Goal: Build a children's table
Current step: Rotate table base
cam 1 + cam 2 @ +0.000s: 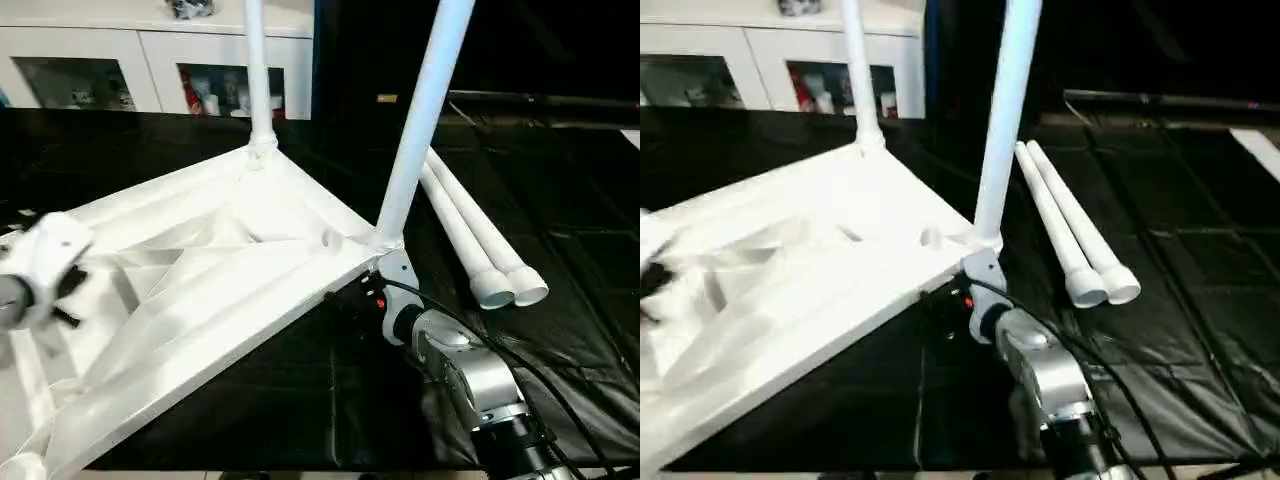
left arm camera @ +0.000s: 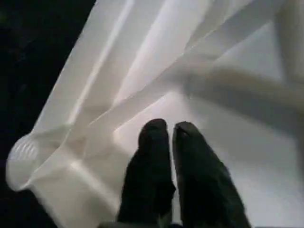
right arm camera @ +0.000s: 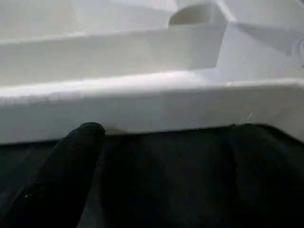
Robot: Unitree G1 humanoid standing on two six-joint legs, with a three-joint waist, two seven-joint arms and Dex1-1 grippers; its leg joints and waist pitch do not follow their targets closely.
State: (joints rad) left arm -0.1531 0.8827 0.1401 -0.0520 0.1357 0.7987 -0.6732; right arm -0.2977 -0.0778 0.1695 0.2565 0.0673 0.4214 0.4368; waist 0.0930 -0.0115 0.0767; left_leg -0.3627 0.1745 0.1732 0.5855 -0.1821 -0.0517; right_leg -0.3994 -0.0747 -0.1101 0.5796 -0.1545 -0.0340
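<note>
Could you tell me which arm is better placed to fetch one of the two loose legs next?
Probably the right: its open right gripper sits at the table top edge nearest the loose legs.

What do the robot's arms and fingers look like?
The right arm is shiny silver with a white wrist piece, a black cable looped along it and a small red light. The left arm ends in a white block. The fingers are black, thick and round-tipped.

Right forearm: silver metal housing, black wrist section, small red light, black cable looped alongside. Left wrist housing: white. Gripper fingers: black, rounded tips
</note>
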